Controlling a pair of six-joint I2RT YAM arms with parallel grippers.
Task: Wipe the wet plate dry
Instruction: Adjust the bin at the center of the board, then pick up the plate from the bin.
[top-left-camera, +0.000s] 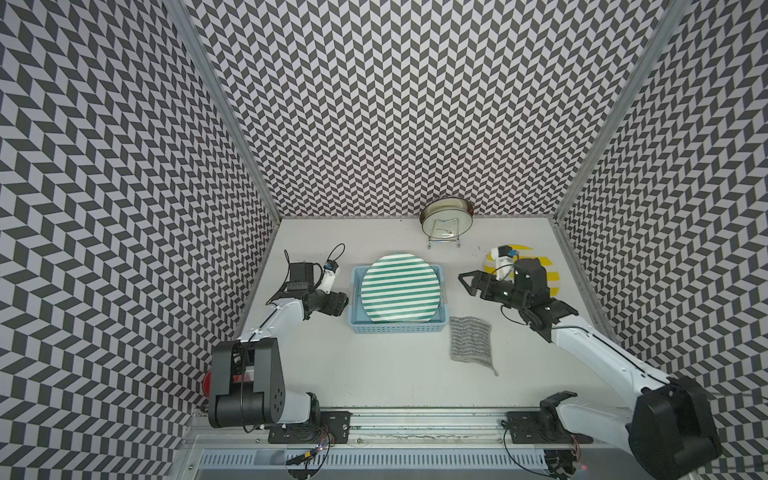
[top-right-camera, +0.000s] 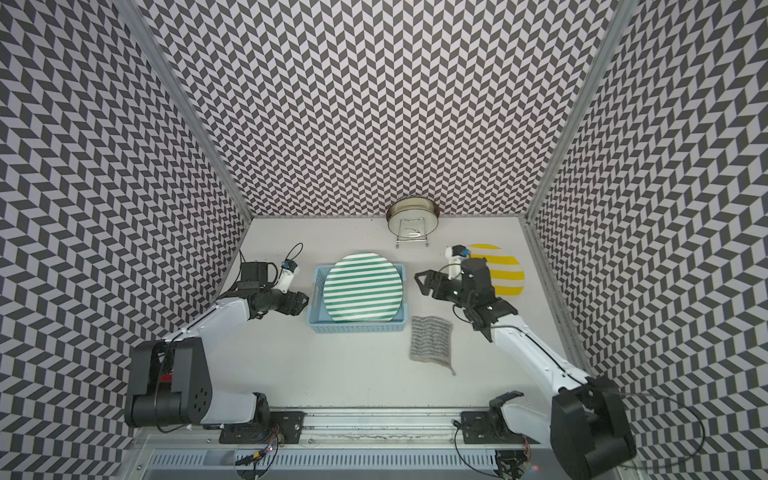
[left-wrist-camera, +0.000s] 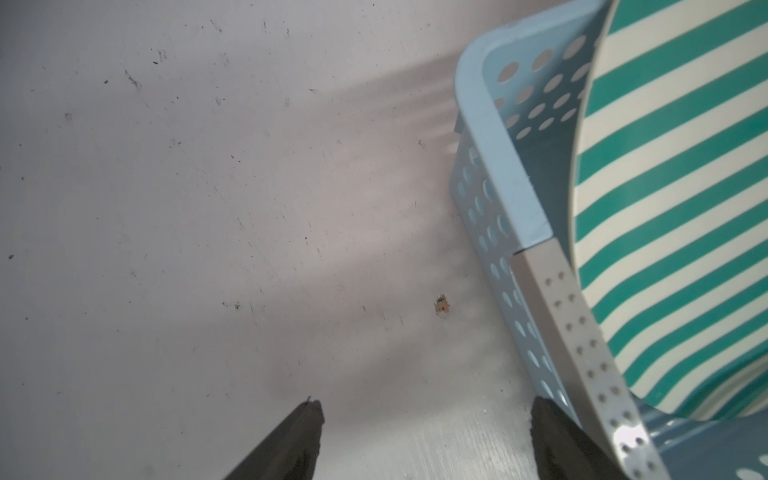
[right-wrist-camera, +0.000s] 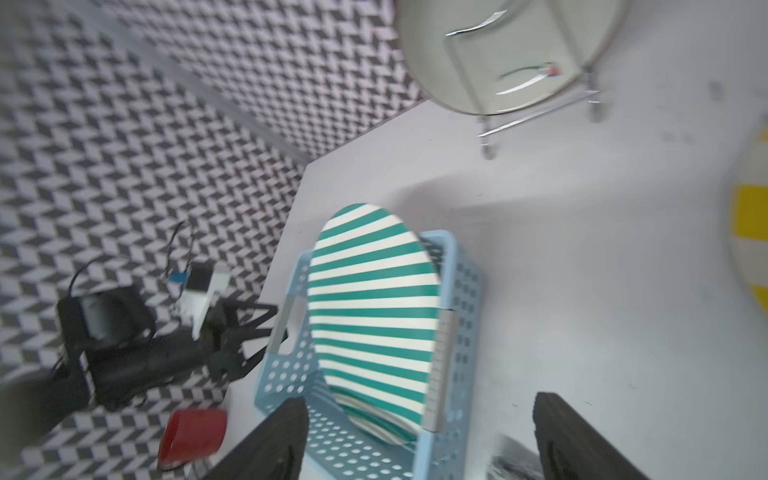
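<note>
A green-and-white striped plate (top-left-camera: 401, 286) (top-right-camera: 363, 286) lies slightly tilted in a light blue perforated basket (top-left-camera: 395, 328) (top-right-camera: 355, 327) at mid-table. No water shows on it from here. A grey knitted cloth (top-left-camera: 471, 340) (top-right-camera: 431, 337) lies flat on the table, just right of the basket's front corner. My left gripper (top-left-camera: 343, 302) (left-wrist-camera: 428, 409) is open and empty, low beside the basket's (left-wrist-camera: 498, 166) left wall. My right gripper (top-left-camera: 465, 282) (right-wrist-camera: 419, 403) is open and empty, raised to the right of the basket (right-wrist-camera: 457, 332) and pointing at the plate (right-wrist-camera: 374, 299).
A yellow-and-white striped plate (top-left-camera: 552, 274) (top-right-camera: 505, 270) lies flat at the back right, partly under my right arm. Another pale plate (top-left-camera: 446, 220) (top-right-camera: 412, 218) stands in a wire rack against the back wall. Patterned walls enclose three sides.
</note>
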